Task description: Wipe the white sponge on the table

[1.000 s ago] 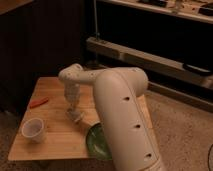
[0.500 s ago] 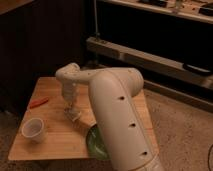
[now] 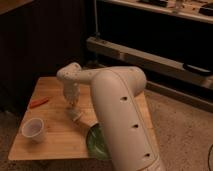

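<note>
My gripper [image 3: 75, 109] points down over the middle of the light-brown wooden table [image 3: 55, 145]. It is shut on the white sponge [image 3: 76, 117], a small whitish block at its tip that rests against the table top. The arm's big white upper link runs from the bottom right and hides the table's right part. The black bar is not in view.
A white round cup [image 3: 34, 130] stands at the table's front left. An orange-red stick [image 3: 38, 103] lies near the left edge. A green bowl [image 3: 96, 143] sits at the front edge, partly behind the arm. Dark cabinets and a low shelf stand behind.
The gripper with the sponge has shifted slightly across the table's middle, and the arm's upper link has swung a little to the left. Cup, stick and bowl have not moved.
</note>
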Controlling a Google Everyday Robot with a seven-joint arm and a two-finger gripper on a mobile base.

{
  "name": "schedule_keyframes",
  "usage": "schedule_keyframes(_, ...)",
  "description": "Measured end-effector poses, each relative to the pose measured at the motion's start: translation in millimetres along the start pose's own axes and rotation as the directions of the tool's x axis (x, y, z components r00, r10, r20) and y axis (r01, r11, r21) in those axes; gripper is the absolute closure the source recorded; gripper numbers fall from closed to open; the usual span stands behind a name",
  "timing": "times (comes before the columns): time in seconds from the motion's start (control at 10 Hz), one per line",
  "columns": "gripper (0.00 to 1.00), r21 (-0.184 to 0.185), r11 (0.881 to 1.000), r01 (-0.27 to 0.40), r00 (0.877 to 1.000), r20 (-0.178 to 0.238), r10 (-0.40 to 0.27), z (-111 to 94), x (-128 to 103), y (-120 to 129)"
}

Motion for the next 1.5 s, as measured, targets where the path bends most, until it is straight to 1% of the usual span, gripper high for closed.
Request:
schedule_keyframes(0.1,1.0,0.0,1.0,-0.025,1.0,0.011,0.025,-2.6,0.7,-7.0)
schedule_keyframes(0.3,1.0,0.004,0.998,-0.06,0.998,0.019,0.06,-5.5,3.0,-22.9)
schedule_keyframes(0.5,1.0,0.019,0.994,-0.108,0.994,0.019,0.108,-9.3,12.8,-50.3)
schedule_keyframes(0.6,1.0,0.03,0.992,-0.12,0.993,0.016,0.12,-11.0,17.0,-57.6)
schedule_keyframes(0.8,1.0,0.032,0.992,-0.124,0.992,0.011,0.123,-17.1,25.4,-58.2)
schedule_keyframes(0.9,1.0,0.03,0.991,-0.133,0.991,0.009,0.133,-20.3,31.7,-63.8)
schedule_keyframes(1.0,1.0,0.03,0.99,-0.138,0.99,-0.001,0.139,-20.9,39.1,-67.9)
schedule_keyframes(1.2,1.0,0.015,0.992,-0.126,0.992,-0.022,0.126,-19.1,53.4,-61.4)
schedule_keyframes(1.3,1.0,0.009,0.992,-0.125,0.992,-0.029,0.126,-18.2,61.3,-62.0)
schedule_keyframes(1.5,1.0,0.002,0.993,-0.122,0.991,-0.052,0.122,-16.8,82.0,-66.6)
